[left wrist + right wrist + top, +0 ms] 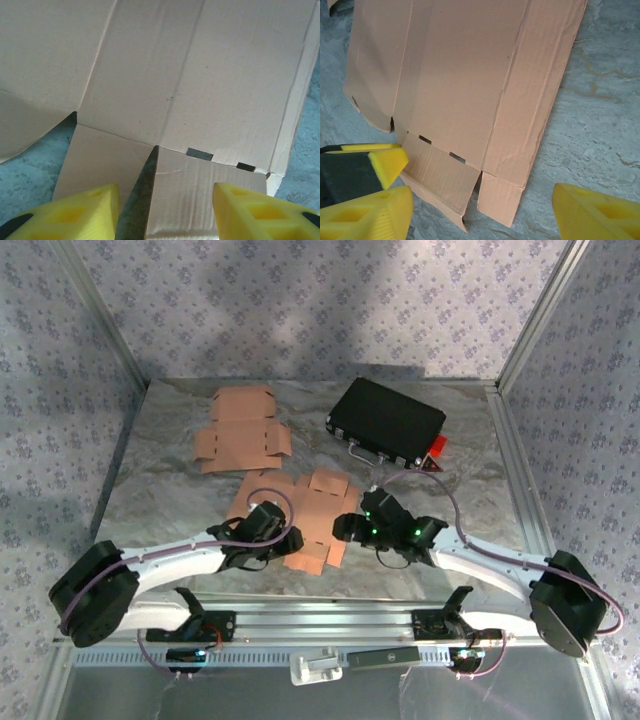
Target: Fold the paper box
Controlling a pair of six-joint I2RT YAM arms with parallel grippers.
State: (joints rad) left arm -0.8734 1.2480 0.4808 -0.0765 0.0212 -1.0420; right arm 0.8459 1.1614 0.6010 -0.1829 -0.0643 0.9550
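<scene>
Tan paper box (pixel 200 75), black case (pixel 388 418), grey table (pixel 485 505).

Surface (pixel 180 430): grey marbled sheet. Far right on it: black case (pixel 388 420), lying flat and skewed. Metal handle (pixel 362 452) on its near long edge, red tag (pixel 435 450) at its near right corner. Walls (pixel 330 300): pale floral print, far side and both flanks. Near edge: metal rail (pixel 320 625), small white bracket (pixel 317 668) just nearer.

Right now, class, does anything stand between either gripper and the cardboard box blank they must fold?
Nothing visible does. The left gripper and right gripper both hang open at the near flaps of the box blank; the black case lies farther back.
</scene>
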